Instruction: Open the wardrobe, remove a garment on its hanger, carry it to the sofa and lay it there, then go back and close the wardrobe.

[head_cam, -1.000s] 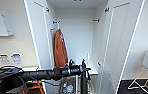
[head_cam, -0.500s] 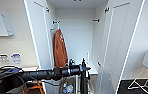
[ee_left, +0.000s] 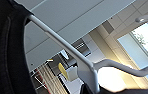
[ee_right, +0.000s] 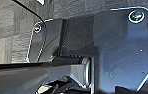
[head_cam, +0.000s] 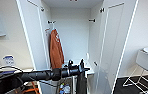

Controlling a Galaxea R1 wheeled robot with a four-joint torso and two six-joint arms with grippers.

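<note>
The left jaws (head_cam: 81,67) grip the hanger (ee_left: 90,67), the garment (head_cam: 81,81) hanging below them before the open wardrobe (head_cam: 72,32).

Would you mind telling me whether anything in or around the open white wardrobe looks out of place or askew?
Nothing looks damaged or spilled. The tall white wardrobe stands with both doors open, and the rust-orange top hangs straight on its rail at the left. The black garment hangs below the left gripper, in front of the wardrobe.
</note>
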